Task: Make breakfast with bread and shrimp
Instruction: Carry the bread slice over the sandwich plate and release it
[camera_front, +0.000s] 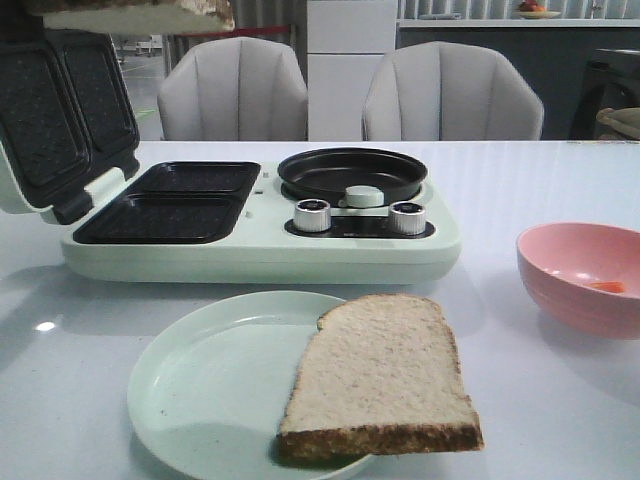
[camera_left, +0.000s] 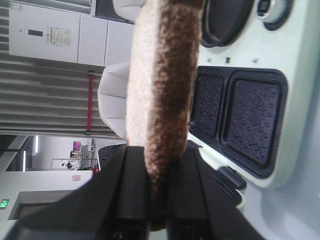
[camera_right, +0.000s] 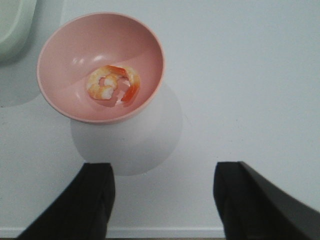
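Table (camera_front: 560, 400): white, glossy, carries all items.
Room: two grey chairs (camera_front: 232, 90) behind the table; white cabinet between them.
Appliance (camera_front: 260, 250): pale green breakfast maker, lid open, dark grill plates and round pan exposed.
Plate (camera_front: 200, 390): pale green, near front edge; one bread slice (camera_front: 380, 380) lies half on it, overhanging the rim.
Left hand (camera_left: 159, 200): fingers clamped on second bread slice (camera_left: 160, 85), raised above the appliance.
Right hand (camera_right: 162, 200): fingers spread wide, holding nothing, above the table.
Bowl (camera_right: 65, 45): pink, right side; contains shrimp (camera_right: 112, 82).

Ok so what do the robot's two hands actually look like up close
Both are plain matte black with no visible markings or cables. The left hand has two flat, blocky, straight-edged fingers. The right hand shows two broad dark fingers with squared tips. The arms behind them are out of view.
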